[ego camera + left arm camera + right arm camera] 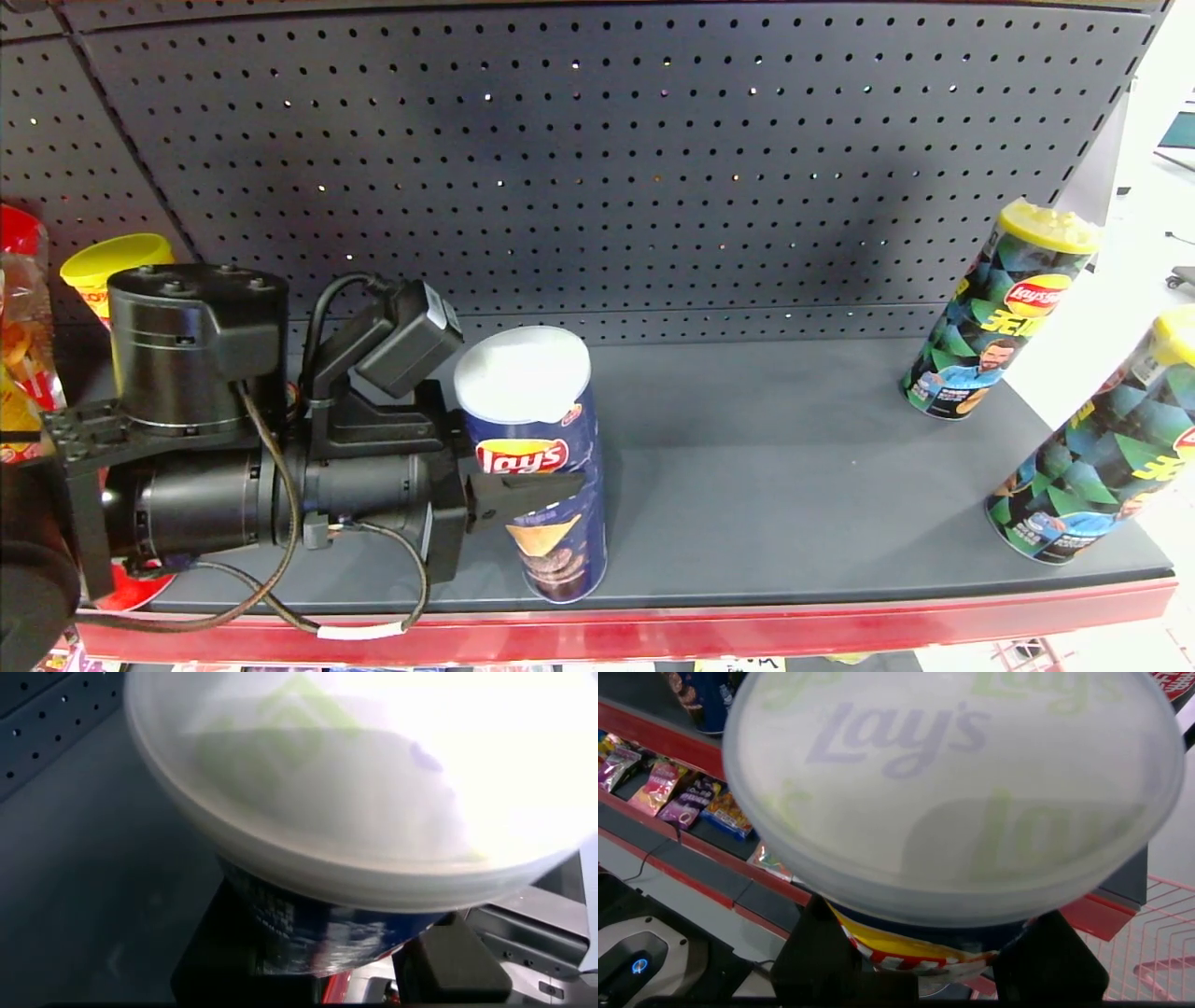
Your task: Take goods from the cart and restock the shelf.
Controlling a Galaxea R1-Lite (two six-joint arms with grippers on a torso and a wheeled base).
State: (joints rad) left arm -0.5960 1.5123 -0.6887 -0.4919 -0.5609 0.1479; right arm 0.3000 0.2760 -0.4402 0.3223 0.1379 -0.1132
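Observation:
A blue chips can (541, 448) with a white lid stands upright near the front of the dark grey shelf (794, 467). My left gripper (551, 462) comes in from the left and is shut on its middle, with one finger (523, 490) across the front. In the left wrist view the can's lid (355, 784) looms above the left gripper (327, 961). My right gripper (934, 971) is shut on a second chips can (952, 793) with a translucent lid, held out in front of the shelving and lower than the red shelf edge (654, 728).
Two green-patterned cans with yellow lids stand at the shelf's right end, one at the back (1004, 313) and one at the front corner (1102, 448). A yellow-lidded can (117, 261) and a red bag (19, 327) sit far left. Snack packets (682, 793) fill a lower shelf. Pink cart wire (1167, 943) is nearby.

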